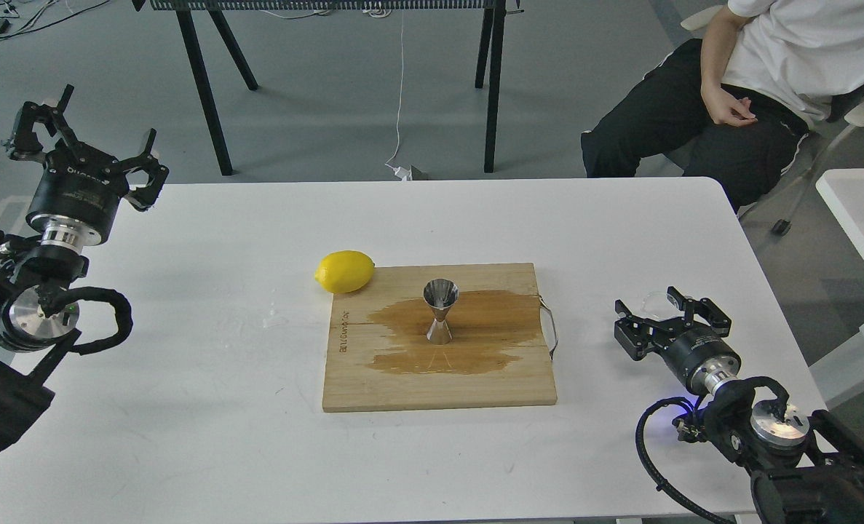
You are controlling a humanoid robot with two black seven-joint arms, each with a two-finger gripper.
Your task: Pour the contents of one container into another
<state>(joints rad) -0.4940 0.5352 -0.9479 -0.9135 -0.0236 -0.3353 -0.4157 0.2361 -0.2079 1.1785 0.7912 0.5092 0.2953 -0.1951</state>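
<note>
- Your left tool (104, 142), upper left, is spread wide, grasping nothing
- Your right tool (661, 313), lower right, is released around the glass cup (654, 300)
- The jigger (440, 311) stands upright mid-frame on the wet board (439, 386)

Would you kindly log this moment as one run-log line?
left gripper open, raised | right gripper open, glass cup at its jaws | jigger upright on stained board
</note>
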